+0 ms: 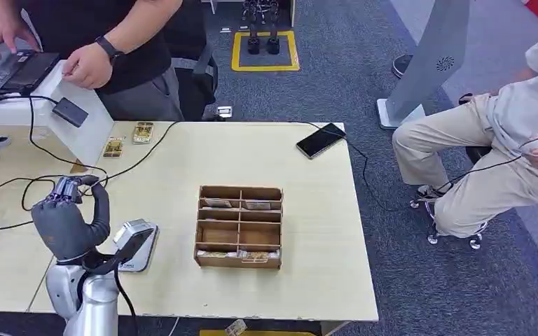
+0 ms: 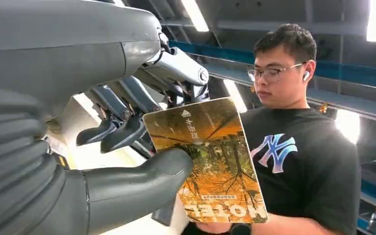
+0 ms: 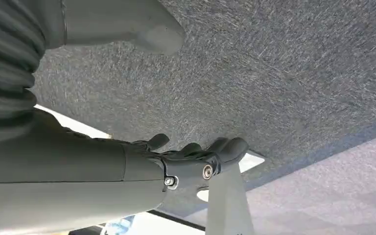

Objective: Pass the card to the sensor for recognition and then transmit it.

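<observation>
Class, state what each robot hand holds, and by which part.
The left hand pinches the card at one long edge, thumb on its printed face. The right hand holds nothing.

Silver arm, grey ribbed wrist cover, grey left hand (image 1: 66, 218) with darker, screw-jointed fingers.

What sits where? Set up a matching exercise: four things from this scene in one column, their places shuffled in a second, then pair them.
Things:
1. card
2. smartphone
3. wooden organizer
4. laptop

Places:
A. near the table's far edge, cable running across it
B. pinched in the left hand
C. middle of the table, cards in some compartments
D. on the raised white stand at far left, under a person's hand

Pairs: 1-B, 2-A, 3-C, 4-D
</observation>
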Controlling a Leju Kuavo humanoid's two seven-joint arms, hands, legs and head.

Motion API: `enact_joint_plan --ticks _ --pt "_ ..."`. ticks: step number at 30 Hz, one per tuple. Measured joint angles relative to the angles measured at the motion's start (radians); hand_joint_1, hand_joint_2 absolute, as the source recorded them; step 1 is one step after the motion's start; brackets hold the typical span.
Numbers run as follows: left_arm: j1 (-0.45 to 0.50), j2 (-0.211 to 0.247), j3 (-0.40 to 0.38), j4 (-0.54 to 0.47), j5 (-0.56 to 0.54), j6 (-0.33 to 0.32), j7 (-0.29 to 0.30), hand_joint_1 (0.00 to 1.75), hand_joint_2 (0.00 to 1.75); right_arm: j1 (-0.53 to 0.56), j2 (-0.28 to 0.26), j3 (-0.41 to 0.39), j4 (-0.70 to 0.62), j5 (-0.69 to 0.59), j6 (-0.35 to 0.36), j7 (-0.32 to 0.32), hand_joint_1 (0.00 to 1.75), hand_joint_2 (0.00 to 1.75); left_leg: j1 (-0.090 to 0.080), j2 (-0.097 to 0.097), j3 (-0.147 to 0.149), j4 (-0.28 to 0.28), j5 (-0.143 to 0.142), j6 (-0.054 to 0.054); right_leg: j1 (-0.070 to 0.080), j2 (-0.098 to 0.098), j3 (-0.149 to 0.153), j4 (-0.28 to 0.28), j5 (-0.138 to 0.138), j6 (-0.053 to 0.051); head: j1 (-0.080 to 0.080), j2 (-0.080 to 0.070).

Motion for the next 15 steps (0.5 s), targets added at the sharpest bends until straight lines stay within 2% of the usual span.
enact_joint_plan --ticks 6,10,15 --pt "0.002 0.0 0.013 -0.003 -0.001 0.0 0.0 1.75 1.75 0.0 0.0 0.0 0.0 0.0 0.0 0.0 0.0 1.75 0.0 0.0 0.0 0.0 0.0 0.0 0.0 0.0 0.0 0.0 0.0 0.0 0.0 0.0" --pt "0.009 0.0 0.05 -0.011 -0.08 0.0 0.052 1.75 1.75 0.0 0.0 0.0 0.0 -0.005 0.0 0.013 0.0 1.75 0.0 0.0 0.0 0.0 0.0 0.0 0.0 0.0 0.0 0.0 0.0 0.0 0.0 0.0" --pt "0.024 -0.002 0.123 -0.014 -0.09 0.0 0.083 1.75 1.75 0.0 0.0 0.0 -0.001 -0.022 0.0 0.029 0.0 1.75 0.0 0.0 0.0 0.0 0.0 0.0 0.0 0.0 0.0 0.0 0.0 0.0 0.0 0.0"
